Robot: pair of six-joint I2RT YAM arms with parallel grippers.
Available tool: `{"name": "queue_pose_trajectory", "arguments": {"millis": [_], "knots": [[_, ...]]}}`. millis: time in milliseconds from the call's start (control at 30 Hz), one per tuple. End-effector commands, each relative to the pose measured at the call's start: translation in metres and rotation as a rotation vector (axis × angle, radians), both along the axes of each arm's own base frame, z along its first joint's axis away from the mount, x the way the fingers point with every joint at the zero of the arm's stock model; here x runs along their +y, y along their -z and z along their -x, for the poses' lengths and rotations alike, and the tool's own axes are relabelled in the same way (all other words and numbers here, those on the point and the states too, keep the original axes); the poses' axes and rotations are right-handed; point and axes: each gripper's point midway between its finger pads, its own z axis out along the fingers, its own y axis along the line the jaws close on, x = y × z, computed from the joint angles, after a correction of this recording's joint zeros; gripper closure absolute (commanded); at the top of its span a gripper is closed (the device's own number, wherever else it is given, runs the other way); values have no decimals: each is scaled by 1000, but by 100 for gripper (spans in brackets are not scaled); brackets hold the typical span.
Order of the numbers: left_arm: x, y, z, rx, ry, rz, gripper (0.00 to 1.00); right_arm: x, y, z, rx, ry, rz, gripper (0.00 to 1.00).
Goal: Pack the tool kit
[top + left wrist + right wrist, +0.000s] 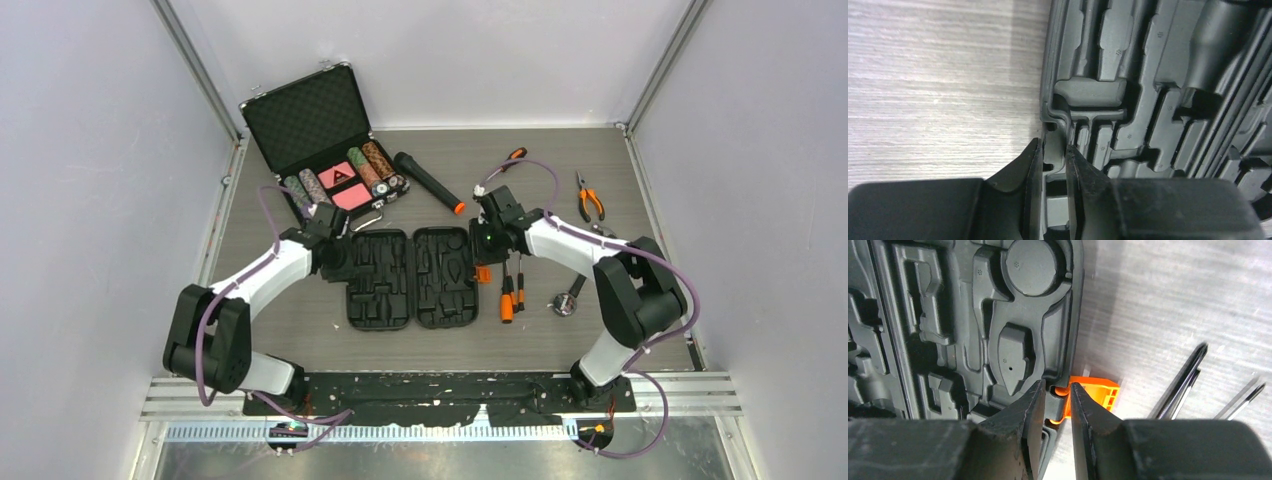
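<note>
Tool case (pixel 385 290) lying open — left gripper (pixel 1053 152) is pinching its left rim, right gripper (pixel 1058 392) is pinching right rim at orange latch (pixel 1098 392).

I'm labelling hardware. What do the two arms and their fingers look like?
The left arm and right arm have white link shells, black joints and bases, with a purple cable looped along each. Their fingers are black, flat and tapered.

Grey wood-grain table (pixel 440 345), pale lilac walls (pixel 80 150); metal corner rails (pixel 200 70)
</note>
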Motion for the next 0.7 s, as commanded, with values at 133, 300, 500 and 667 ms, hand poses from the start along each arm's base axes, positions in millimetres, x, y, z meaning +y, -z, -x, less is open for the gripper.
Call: {"name": "queue_pose_trajectory", "arguments": {"millis": [133,300,500,667], "knots": [[-23,-63,-29,-159,28,136,53,-6,-34,-34,-77,-7,48,68],[-12,-114,-12,-278,56,137,25,-27,-90,-17,-149,11,69,55],[16,-178,12,-510,73,85,3,-75,-101,13,-117,116,167,49],[40,-194,32,-722,48,51,0,-97,-75,24,-56,184,209,50]]}}
